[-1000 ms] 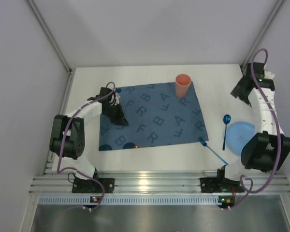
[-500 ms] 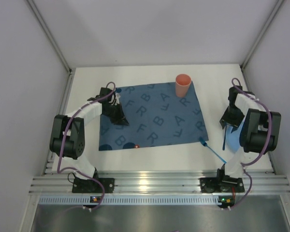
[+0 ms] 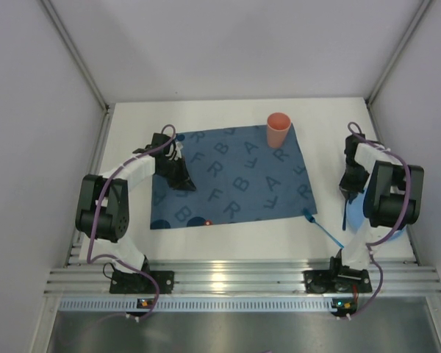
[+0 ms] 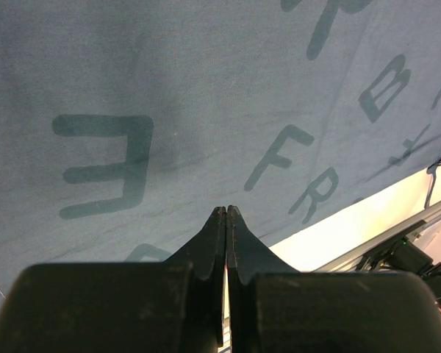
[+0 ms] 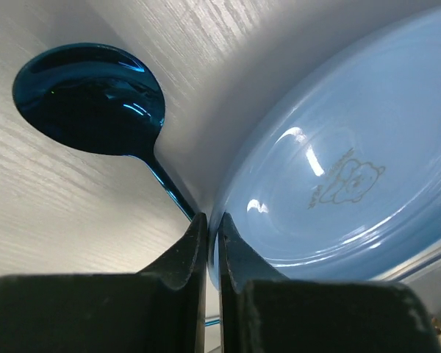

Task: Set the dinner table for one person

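Note:
On the white dinner table (image 3: pixel 331 125), my right gripper (image 5: pixel 212 217) is shut on the left rim of a light blue plate (image 5: pixel 331 169); the rim sits between its tips. A shiny blue spoon (image 5: pixel 88 99) lies just left of the plate, and its handle runs behind my right gripper's left fingertip. From above, the right gripper (image 3: pixel 345 190) points down at the table's right side, and the arm hides most of the plate. My left gripper (image 4: pixel 226 211) is shut on nothing, low over the dark blue lettered placemat (image 3: pixel 235 176); the top view shows this gripper (image 3: pixel 182 182) at the placemat's left part.
An orange cup (image 3: pixel 278 129) stands upright on the placemat's far right corner. A blue fork (image 3: pixel 323 228) lies slanted on the table off the placemat's near right corner. Side walls and the metal rail (image 3: pixel 228 279) bound the table.
My right arm swung in from the far right corner down to the plate and spoon, and its jaws went from wide open to shut on the plate's rim. The left arm stayed still.

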`<state>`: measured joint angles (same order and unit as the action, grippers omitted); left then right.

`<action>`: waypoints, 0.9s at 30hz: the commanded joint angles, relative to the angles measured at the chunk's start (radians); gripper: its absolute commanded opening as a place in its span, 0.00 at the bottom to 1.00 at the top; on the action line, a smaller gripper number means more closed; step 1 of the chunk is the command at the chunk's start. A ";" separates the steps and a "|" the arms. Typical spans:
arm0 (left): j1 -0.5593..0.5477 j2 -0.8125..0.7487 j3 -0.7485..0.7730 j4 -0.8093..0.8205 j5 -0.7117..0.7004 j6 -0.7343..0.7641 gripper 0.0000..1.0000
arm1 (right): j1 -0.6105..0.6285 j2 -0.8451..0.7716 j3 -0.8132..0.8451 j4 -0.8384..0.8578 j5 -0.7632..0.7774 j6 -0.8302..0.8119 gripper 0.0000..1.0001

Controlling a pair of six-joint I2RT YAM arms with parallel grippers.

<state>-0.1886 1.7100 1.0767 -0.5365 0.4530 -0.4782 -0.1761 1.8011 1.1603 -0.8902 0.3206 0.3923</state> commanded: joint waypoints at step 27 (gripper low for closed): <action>0.054 -0.271 0.115 -0.103 -0.284 0.006 0.00 | 1.041 0.108 1.102 -0.282 0.117 -0.012 0.00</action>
<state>-0.1543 1.5524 1.1786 -0.6216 0.2783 -0.4767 0.7990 1.8431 2.3356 -1.2289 0.5388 0.4435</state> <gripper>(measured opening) 0.011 0.030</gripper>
